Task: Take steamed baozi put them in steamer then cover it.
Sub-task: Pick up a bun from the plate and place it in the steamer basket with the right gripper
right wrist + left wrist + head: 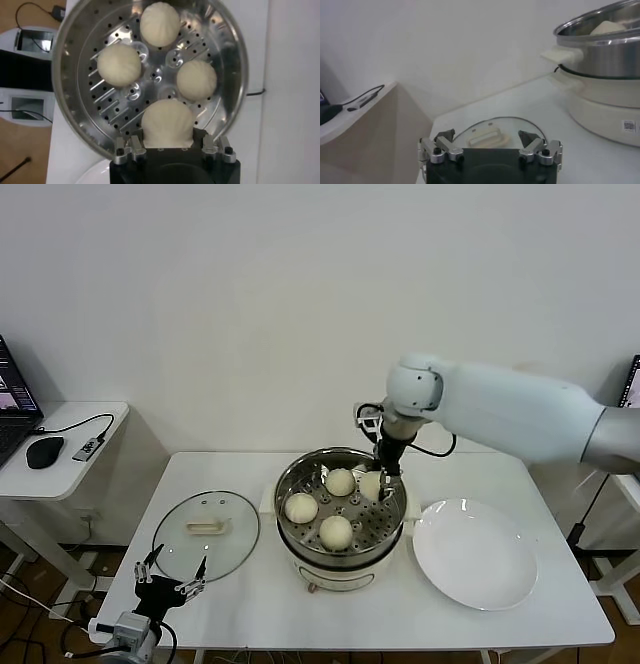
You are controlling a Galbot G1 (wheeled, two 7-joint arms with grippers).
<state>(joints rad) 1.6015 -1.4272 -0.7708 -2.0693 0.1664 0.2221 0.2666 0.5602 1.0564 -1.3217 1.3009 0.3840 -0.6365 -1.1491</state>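
The steamed baozi, four small round cream-white dough buns, all sit inside the steamer, a round shiny steel basket with a perforated floor resting on a cream-white electric pot base in the middle of the white table. Three of the buns lie free on the perforated floor: one and another just ahead of the right gripper, and a third at the far wall of the basket. The fourth bun sits directly between the fingers of the right gripper, which reaches down into the basket at its right rear edge and pinches that bun from both sides, the bun still above the floor. The left gripper hangs low at the front left edge of the table with its fingers spread wide and nothing between them. Just beyond the left gripper lies the cover, a round clear glass lid with a metal rim and a cream-white oblong handle, flat on the table and beside the steamer without touching it. A flat round white plate lies on the table on the other side of the steamer, below and outward of the right gripper, with nothing on it
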